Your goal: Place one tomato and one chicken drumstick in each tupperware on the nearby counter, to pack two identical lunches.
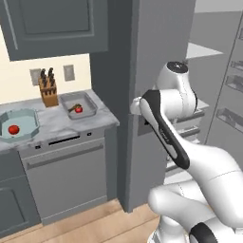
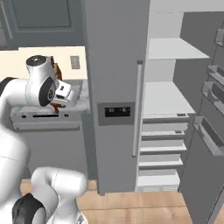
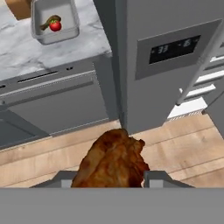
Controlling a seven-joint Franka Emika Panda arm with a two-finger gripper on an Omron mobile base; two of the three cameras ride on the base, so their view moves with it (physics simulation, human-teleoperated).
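In the hand view a browned chicken drumstick sits between my gripper's two finger tips, held high above the wooden floor. The gripper hangs by the counter's end, left of the fridge door. The grey tupperware stands on the marbled counter with a tomato and a small brown drumstick in it; it shows again at the top left of the hand view as the grey tupperware with its tomato. The blue-green tupperware further left holds one tomato.
A knife block stands at the counter's back. A dishwasher front sits below the worktop. The tall grey fridge door with its display panel rises right of the counter. White shelves of the open compartment lie further right.
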